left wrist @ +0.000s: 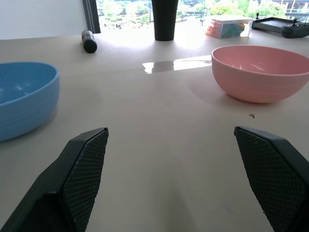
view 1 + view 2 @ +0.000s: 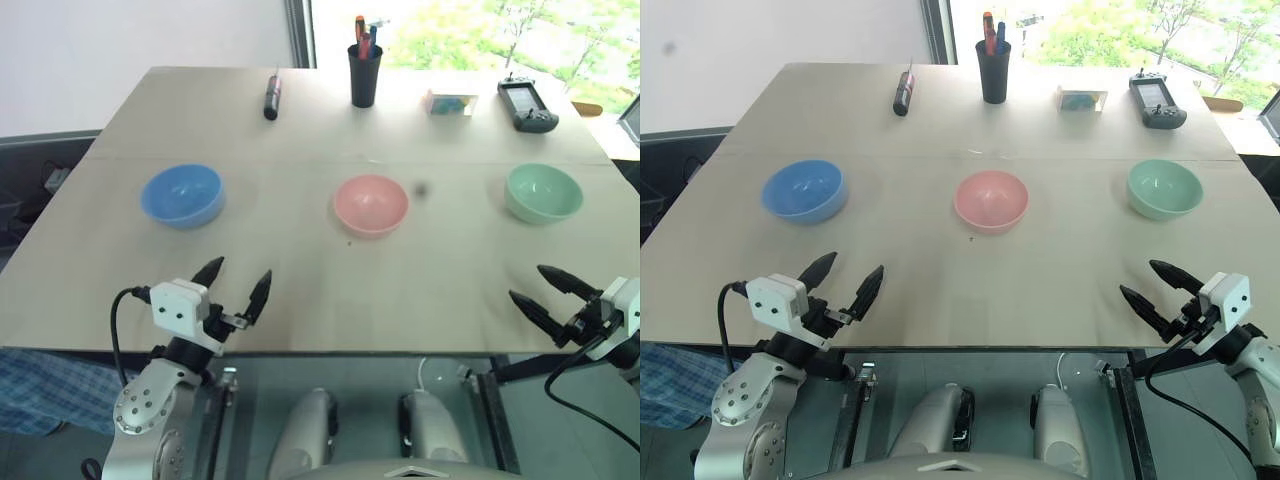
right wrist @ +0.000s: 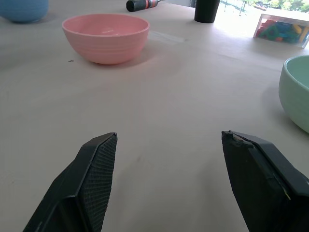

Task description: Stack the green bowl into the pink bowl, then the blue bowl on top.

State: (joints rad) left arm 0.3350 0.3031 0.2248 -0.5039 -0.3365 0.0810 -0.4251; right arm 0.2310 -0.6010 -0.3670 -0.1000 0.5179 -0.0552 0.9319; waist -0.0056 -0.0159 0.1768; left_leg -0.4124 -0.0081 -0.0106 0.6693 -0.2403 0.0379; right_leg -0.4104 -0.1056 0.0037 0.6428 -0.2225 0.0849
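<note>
Bowls sit in a row across the middle of the pale table (image 2: 300, 300), well apart from one another and all upright and empty. Taking the pink bowl (image 2: 371, 204) as the clock's centre in the head view, the blue bowl (image 2: 182, 195) lies at 9 o'clock and the green bowl (image 2: 543, 192) at 3 o'clock. At about 12 o'clock, by the far edge, stands a black pen cup (image 2: 365, 73), with a dark marker (image 2: 271, 96) at 11 o'clock and a small clear box (image 2: 451, 102) and a handheld controller (image 2: 526, 104) toward 1 and 2 o'clock. The left gripper (image 2: 234, 281) hovers at 8 o'clock over the near edge, jaws spread wide and holding nothing. The right gripper (image 2: 540, 290) hovers at 4 o'clock, short of the green bowl, jaws likewise wide and empty.
</note>
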